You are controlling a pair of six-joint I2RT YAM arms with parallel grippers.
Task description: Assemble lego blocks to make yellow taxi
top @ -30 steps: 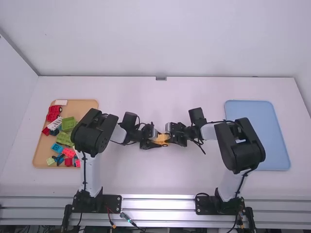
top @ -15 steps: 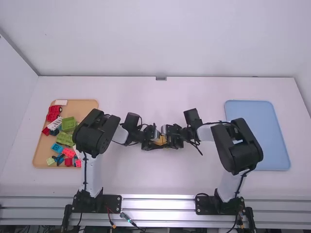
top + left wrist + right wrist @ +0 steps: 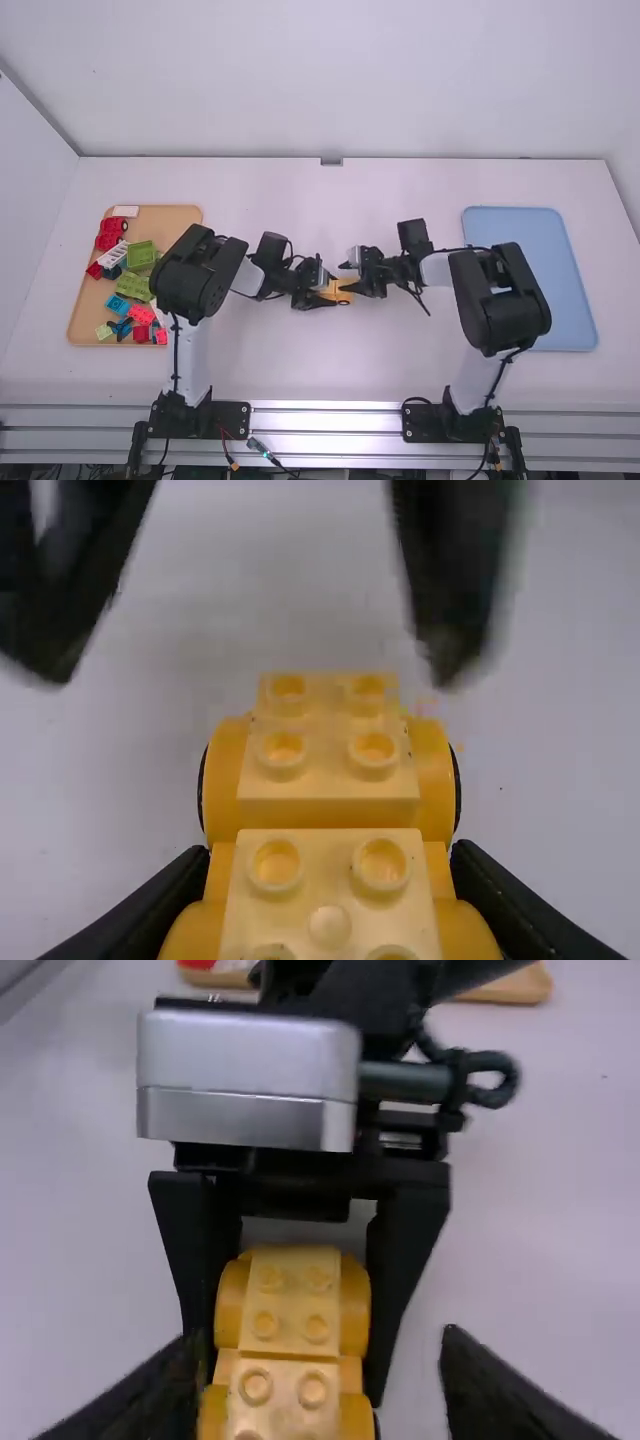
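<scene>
"So, how do the grippers stand?"

"Left gripper (image 3: 332, 868) is pinching the yellow car (image 3: 330, 795), 1 finger on each flank. Right gripper (image 3: 325, 1345) has its 2 fingers spread, above the car's other end and not clamped."

"Heavy, that car?"

"Light, I'd judge, and stiff; hard plastic won't squash. But the joints could pop apart if it's pried or twisted, and the smooth sides may slip."

"Where would you take hold?"

"Low and square on the flanks, with both pads flat. I'd keep off the rounded wheel parts, which could roll out of a grip, and leave the studs (image 3: 375, 750) free for a part on top. Any press should go straight down, with the base held firm."

"And where's it all sitting?"

"Car's at the middle of the high view, between the arms. Farther out, the wooden tray (image 3: 186, 214) lies at the left of the frame, with red blocks (image 3: 111, 234) at its upper left and green blocks (image 3: 141, 256) near its middle. Blue tray (image 3: 520, 275) is over at the right."
</scene>
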